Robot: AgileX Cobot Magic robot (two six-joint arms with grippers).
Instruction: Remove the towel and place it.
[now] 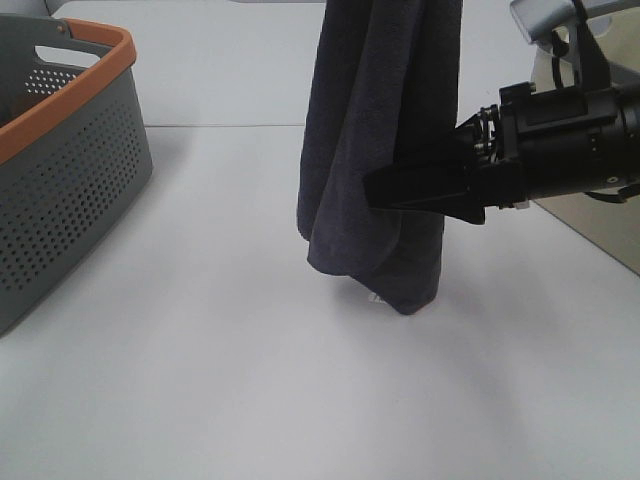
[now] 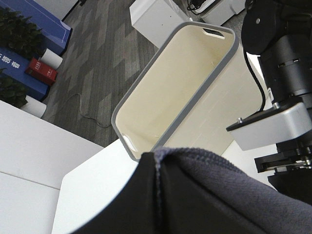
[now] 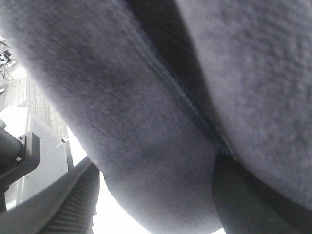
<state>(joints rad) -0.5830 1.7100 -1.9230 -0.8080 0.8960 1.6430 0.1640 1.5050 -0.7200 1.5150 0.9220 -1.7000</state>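
The dark towel [image 1: 380, 150] hangs bunched from above the top edge of the exterior view, with its lowest fold just above the white table [image 1: 250, 380]. A small white tag [image 1: 377, 297] shows near its bottom. In the left wrist view the towel [image 2: 219, 195] is gathered right at my left gripper and the dark fingers show, shut. That gripper is out of the exterior view. My right gripper [image 1: 375, 188] reaches in from the right at mid height, one black finger lying across the front of the cloth. The towel [image 3: 146, 122] fills the right wrist view, between two dark fingers [image 3: 253, 200].
A grey perforated basket with an orange rim [image 1: 70, 150] stands at the left. A beige basket with a grey rim [image 2: 180, 83] stands at the right, behind the right arm [image 1: 590, 225].
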